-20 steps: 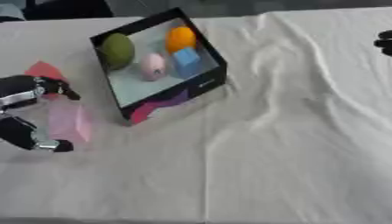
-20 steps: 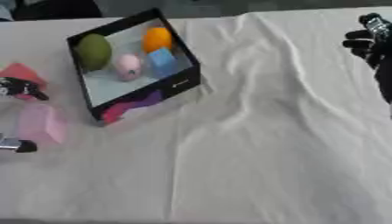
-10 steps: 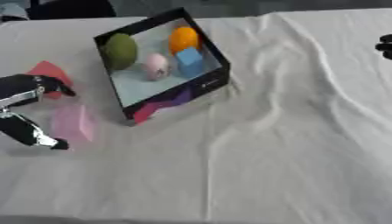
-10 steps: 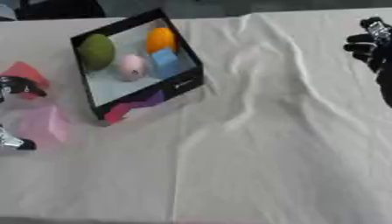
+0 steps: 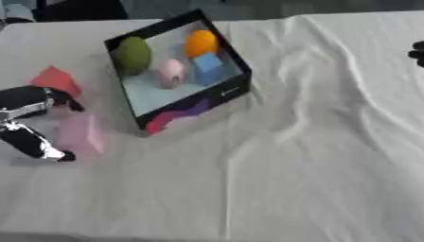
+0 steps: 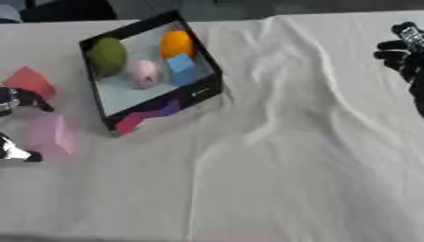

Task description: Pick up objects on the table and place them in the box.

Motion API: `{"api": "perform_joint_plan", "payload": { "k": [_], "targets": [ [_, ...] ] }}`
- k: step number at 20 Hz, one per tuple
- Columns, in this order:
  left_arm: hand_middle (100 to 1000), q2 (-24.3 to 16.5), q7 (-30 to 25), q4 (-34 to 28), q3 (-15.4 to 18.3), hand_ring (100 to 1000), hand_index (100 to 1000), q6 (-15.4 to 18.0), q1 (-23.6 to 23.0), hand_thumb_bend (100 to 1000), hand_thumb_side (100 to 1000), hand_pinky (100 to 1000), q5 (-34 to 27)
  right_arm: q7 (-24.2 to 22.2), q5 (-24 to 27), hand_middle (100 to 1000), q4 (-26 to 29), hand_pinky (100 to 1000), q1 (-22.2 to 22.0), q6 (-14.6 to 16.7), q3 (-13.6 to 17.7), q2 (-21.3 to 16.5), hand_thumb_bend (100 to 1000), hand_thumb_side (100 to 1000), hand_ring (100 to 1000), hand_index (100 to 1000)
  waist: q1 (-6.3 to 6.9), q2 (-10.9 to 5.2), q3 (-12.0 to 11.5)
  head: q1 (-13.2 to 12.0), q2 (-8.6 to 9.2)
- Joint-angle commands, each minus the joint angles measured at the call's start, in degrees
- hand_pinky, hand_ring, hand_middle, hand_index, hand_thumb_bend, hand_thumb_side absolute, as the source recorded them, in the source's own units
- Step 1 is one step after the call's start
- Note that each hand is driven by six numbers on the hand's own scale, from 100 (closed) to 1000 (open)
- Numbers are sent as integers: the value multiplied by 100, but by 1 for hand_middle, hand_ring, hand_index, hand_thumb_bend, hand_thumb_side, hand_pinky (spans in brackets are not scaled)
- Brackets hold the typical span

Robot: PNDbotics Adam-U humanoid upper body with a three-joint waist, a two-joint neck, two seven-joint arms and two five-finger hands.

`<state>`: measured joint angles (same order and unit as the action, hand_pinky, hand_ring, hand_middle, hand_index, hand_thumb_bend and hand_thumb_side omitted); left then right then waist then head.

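Observation:
A black box (image 5: 234, 91) stands tilted at the upper left of the white cloth. It holds a green ball (image 5: 131, 55), an orange ball (image 5: 200, 43), a pink thing (image 5: 171, 73) and a blue cube (image 5: 207, 67). A pale pink block (image 5: 79, 134) lies on the cloth left of the box, and a red block (image 5: 55, 80) lies beyond it. My left hand (image 5: 26, 101) is open at the left edge. One finger (image 5: 35, 144) reaches along the pink block's near side and the rest sit above its far end. My right hand (image 6: 402, 51) hovers open at the right edge.
The white cloth (image 5: 314, 156) is wrinkled, with a raised fold running from the box toward the front. Dark shapes line the table's far edge.
My left hand has edged slightly around the pink block, which stays on the cloth. The right hand and the box have not moved.

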<state>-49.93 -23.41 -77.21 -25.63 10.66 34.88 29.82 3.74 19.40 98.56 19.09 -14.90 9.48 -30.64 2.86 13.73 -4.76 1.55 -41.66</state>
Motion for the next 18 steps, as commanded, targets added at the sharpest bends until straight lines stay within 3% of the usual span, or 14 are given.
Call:
{"api": "perform_joint_plan", "payload": {
  "k": [1,8,9,11,14,18],
  "targets": [
    [708,-104,-58,2,65,863,831,-28,124,557,336,938,-65,-8,-18,643,82,916,62,-25,17,-95,100,676,752,857,46,13,-12,-32,60],
    [646,-42,-206,21,27,806,735,-156,172,471,216,917,-226,-5,-27,644,75,917,71,-68,14,-95,100,678,753,857,47,14,-5,-39,75],
    [615,-50,-225,-2,30,782,663,-179,173,448,227,896,-262,1,-27,644,77,917,71,-73,16,-99,100,677,753,857,49,11,-6,-39,75],
    [589,-103,-243,-98,42,759,601,-233,169,442,233,871,-335,4,-18,644,87,917,77,-72,16,-116,100,671,753,857,53,3,-6,-29,75],
    [559,-288,-207,-407,84,736,538,-308,182,431,228,848,-449,-2,2,644,107,918,82,-58,12,-167,100,661,753,858,66,-12,-3,-17,67],
    [543,-629,64,-1154,396,709,511,-327,447,403,176,847,-879,-17,35,645,146,919,93,-24,4,-241,100,647,753,858,76,-28,5,14,55]
  ]
}}
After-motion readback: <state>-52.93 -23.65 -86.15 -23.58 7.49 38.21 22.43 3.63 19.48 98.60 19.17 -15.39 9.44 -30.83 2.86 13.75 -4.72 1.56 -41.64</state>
